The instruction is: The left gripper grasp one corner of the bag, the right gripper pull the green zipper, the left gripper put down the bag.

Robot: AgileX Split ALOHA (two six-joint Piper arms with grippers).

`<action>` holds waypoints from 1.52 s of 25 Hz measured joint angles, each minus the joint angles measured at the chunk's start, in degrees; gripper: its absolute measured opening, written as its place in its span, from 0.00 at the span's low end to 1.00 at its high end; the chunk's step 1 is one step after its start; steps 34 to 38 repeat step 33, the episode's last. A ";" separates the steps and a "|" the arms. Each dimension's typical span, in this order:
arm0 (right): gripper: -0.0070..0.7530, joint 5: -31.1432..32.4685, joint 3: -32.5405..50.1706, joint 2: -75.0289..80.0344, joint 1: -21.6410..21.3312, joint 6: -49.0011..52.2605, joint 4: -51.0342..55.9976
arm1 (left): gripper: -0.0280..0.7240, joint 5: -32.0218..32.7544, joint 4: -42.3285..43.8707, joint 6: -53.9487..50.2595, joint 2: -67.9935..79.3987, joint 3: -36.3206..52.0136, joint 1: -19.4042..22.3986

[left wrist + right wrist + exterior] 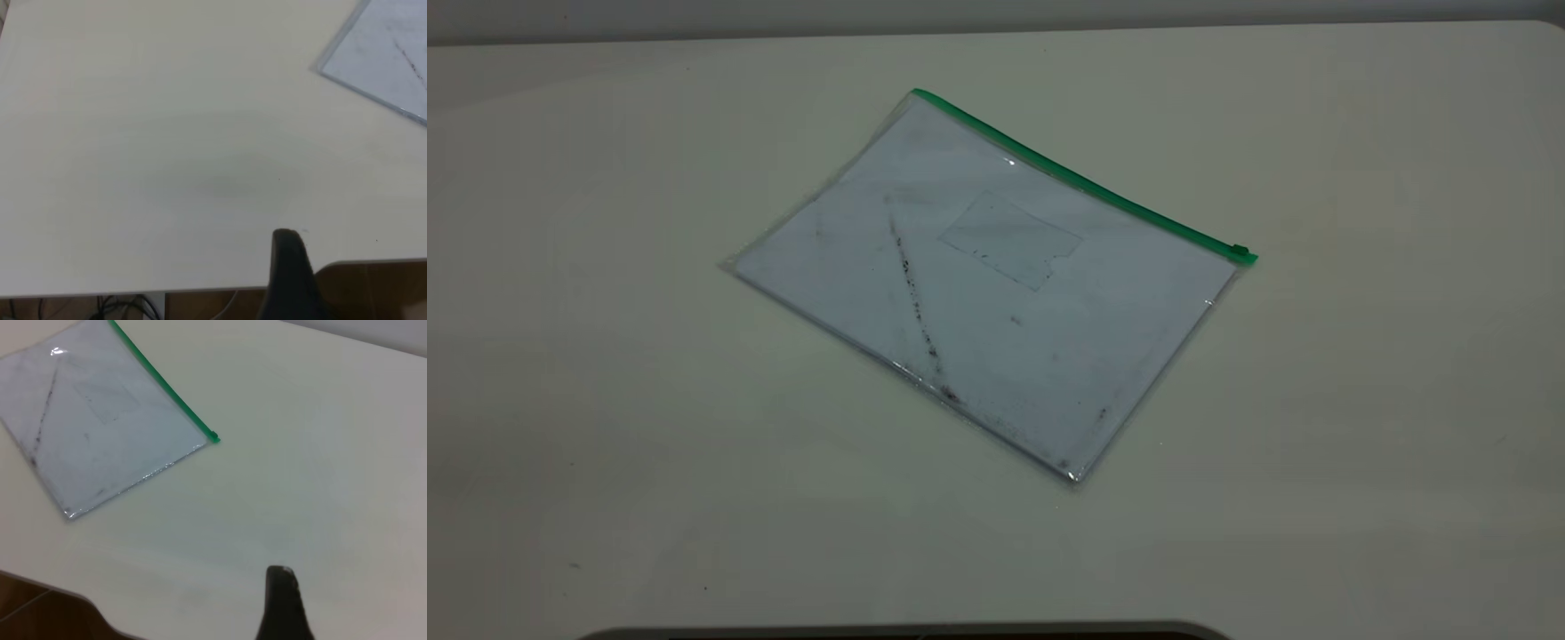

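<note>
The bag (996, 284) lies flat in the middle of the table, clear plastic over white paper, with a dark diagonal streak and a small card pocket. The green zipper (1085, 182) runs along its far long edge, and the slider tab (1240, 252) sits at the right end. The corner of the bag (916, 94) at the strip's other end rests on the table. Neither gripper appears in the exterior view. My left gripper (287, 241) shows as one dark tip over the near table edge, far from the bag (383, 60). My right gripper (280, 579) is also a single dark tip, well away from the bag (107, 420) and the zipper (167, 390).
A pale table (1360, 400) surrounds the bag on all sides. Its near edge (133, 288) shows in the left wrist view, with wood floor and cables below. A rounded table edge (80, 597) appears in the right wrist view. A dark strip (907, 631) lines the exterior view's lower border.
</note>
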 joint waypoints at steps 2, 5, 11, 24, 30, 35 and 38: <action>0.75 0.00 0.00 0.00 0.00 0.00 0.00 | 0.79 0.00 -0.07 0.00 0.00 0.00 0.04; 0.75 0.00 0.00 0.00 0.00 0.00 0.00 | 0.79 0.00 -0.12 0.00 0.00 0.00 0.04; 0.75 0.00 0.00 0.00 0.00 0.00 -0.06 | 0.79 0.00 -0.12 0.00 0.00 0.00 0.04; 0.75 -0.38 0.00 0.00 0.00 11.27 -11.52 | 0.79 0.00 -0.12 0.00 0.00 0.00 0.04; 0.75 -0.38 0.00 0.00 0.00 11.53 -11.58 | 0.79 0.00 -0.12 -0.05 0.00 0.00 0.04; 0.75 -0.38 0.00 0.00 0.00 11.53 -11.58 | 0.79 0.00 -0.12 -0.05 0.00 0.00 0.04; 0.75 -0.38 0.00 0.00 0.00 11.53 -11.58 | 0.79 0.00 -0.12 -0.05 0.00 0.00 0.04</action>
